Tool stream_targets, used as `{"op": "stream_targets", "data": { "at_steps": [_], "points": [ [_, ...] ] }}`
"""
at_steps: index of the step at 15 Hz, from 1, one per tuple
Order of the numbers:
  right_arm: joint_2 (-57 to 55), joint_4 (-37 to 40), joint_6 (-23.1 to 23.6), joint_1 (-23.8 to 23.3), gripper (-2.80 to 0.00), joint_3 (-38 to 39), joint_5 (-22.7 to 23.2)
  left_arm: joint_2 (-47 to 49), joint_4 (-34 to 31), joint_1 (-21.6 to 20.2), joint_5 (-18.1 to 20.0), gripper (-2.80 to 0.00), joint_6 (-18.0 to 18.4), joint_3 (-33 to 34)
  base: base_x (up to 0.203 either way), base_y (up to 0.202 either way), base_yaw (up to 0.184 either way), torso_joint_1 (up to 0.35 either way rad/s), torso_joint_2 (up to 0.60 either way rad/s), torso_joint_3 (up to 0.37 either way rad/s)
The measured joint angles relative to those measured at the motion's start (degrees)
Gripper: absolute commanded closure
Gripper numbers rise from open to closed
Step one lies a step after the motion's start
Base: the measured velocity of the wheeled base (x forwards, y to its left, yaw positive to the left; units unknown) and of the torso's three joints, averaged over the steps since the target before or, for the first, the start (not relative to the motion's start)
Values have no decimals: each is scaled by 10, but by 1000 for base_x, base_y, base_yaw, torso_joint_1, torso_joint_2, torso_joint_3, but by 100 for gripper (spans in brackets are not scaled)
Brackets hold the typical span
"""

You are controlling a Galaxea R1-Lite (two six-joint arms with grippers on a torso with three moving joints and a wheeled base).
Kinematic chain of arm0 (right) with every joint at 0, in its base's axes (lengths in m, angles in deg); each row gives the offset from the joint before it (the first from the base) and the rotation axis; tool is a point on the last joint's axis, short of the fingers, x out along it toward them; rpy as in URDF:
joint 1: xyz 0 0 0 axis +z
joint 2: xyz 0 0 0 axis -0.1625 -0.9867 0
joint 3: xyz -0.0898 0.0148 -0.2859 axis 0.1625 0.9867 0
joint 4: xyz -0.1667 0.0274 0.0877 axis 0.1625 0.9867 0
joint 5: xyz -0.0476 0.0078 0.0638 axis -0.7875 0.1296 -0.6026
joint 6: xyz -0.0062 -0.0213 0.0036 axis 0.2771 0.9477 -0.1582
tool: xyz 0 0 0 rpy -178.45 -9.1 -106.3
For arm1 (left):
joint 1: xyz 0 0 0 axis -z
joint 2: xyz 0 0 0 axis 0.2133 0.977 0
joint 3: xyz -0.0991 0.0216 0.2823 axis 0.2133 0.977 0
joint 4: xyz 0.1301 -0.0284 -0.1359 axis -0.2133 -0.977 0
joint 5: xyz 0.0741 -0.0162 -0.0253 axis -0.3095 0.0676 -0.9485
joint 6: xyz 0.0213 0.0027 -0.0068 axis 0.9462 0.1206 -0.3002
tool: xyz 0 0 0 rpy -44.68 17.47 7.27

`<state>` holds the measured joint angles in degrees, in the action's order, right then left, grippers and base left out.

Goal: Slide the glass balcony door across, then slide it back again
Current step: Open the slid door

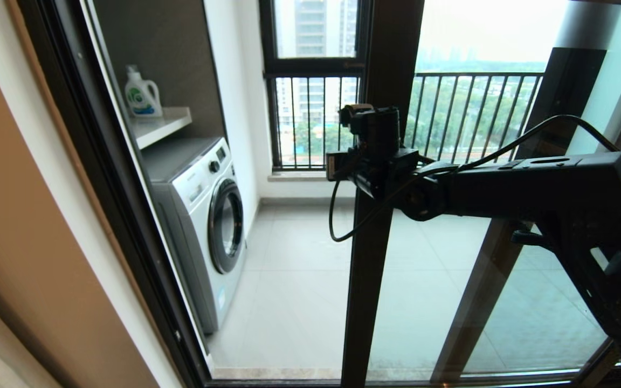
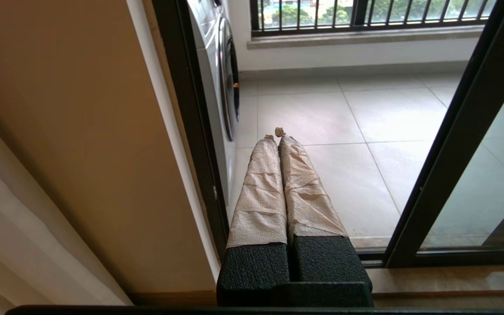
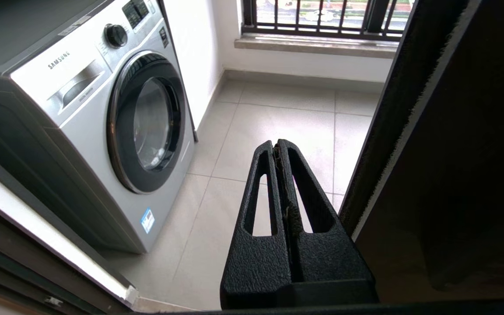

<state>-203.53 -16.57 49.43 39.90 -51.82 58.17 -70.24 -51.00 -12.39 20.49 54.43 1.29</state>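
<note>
I am holding my right claw [image 3: 277, 146] with its two black textured fingers pressed together, gripping nothing, and it is sitting just beside the upright edge of the glass balcony door [image 3: 409, 109], on the open side of that edge. My left claw [image 2: 277, 136] is waiting well above the door sill, in front of the doorway, its paper-wrapped fingers also closed and empty. I am judging that the door is now standing about halfway across the opening, so the step in hand is to push the frame sideways. To do this well I should keep the flat side of the fingers against the dark metal frame, not on the glass, and press along the track, slowly and without lifting. The frame is dark brown, smooth and straight; a fuzzy strip is running along its edge. I cannot see the bar handle from here. Beyond my claw the pale glossy floor tiles [image 3: 274, 118] are lying, then the washing machine [image 3: 116, 113] with its round door, and farthest the railing bars [image 1: 472, 116].
</note>
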Motion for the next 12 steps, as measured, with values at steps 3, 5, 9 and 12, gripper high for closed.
{"op": "stream_targets", "data": {
  "at_steps": [3,5,9,12],
  "points": [
    [16,-11,0,-6,0,33,0,0,0,0,0,0,0,0,0,0,0,0,0,0],
    [22,-22,0,-12,0,48,0,0,0,0,0,0,0,0,0,0,0,0,0,0],
    [37,-37,1,-30,0,82,2,0,0,0,0,0,0,0,0,0,0,0,0,0],
    [44,-50,1,-40,0,99,2,0,0,0,0,0,0,0,0,0,0,0,0,0]
  ]
}}
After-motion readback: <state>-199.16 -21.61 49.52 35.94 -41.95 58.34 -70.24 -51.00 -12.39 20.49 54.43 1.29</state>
